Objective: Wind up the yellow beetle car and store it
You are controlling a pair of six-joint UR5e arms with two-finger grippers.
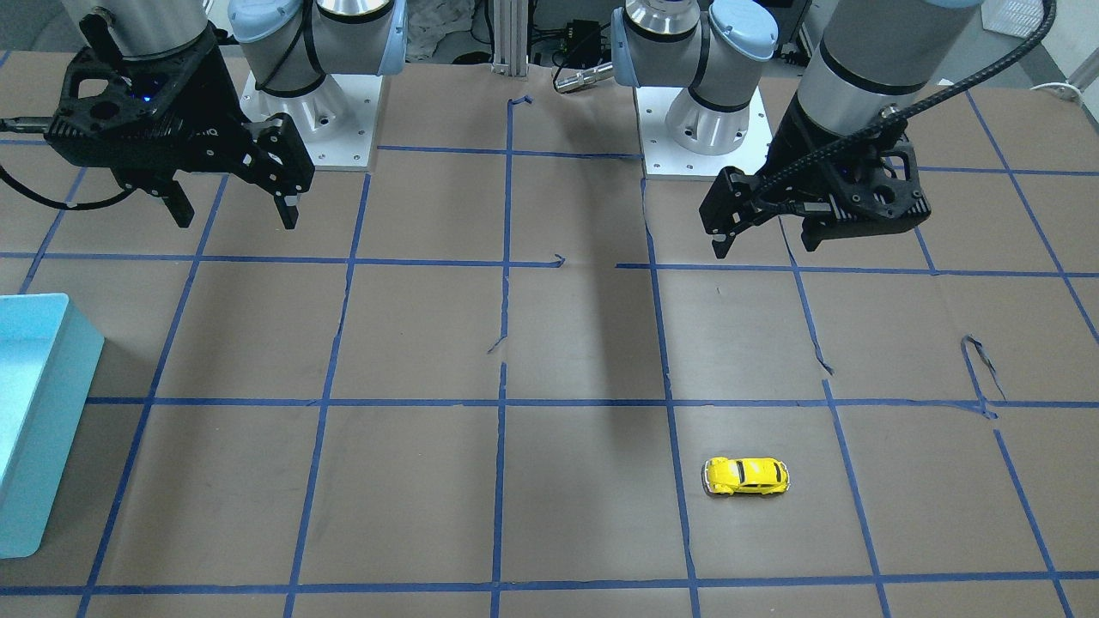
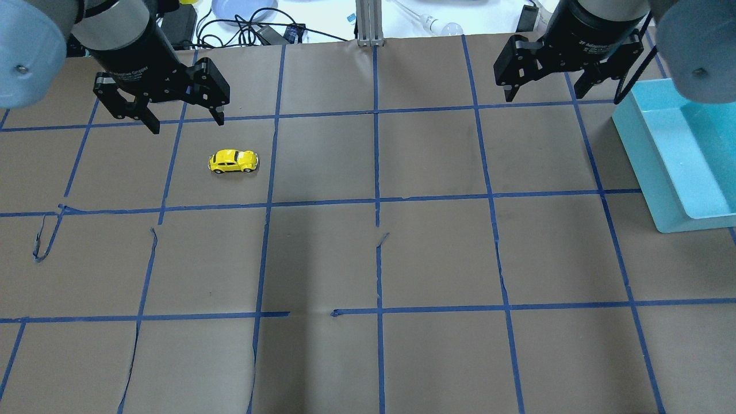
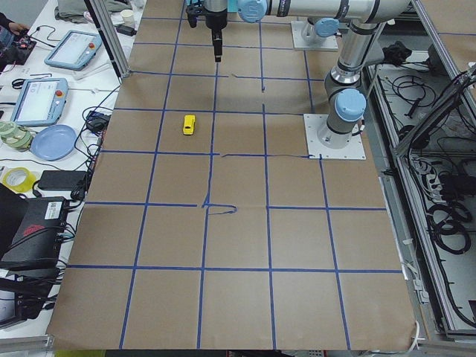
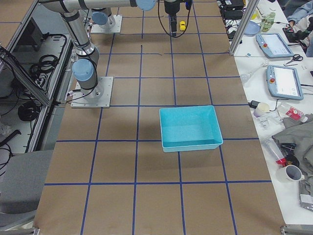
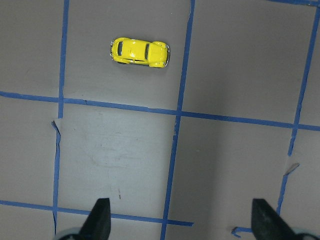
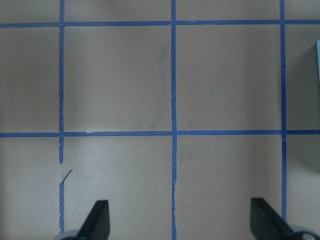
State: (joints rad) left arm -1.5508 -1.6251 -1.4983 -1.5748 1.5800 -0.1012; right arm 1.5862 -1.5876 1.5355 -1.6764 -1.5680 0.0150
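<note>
Resting in left wrist view, yellow beetle car (image 5: 139, 52) escapes right's.

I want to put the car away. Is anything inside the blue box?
Nothing shows inside the blue box: its floor looks bare from the side. Overhead, the right arm covers one corner.

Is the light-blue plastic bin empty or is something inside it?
Empty: the light-blue rectangular plastic bin shows only bare floor in the exterior right view.
</note>
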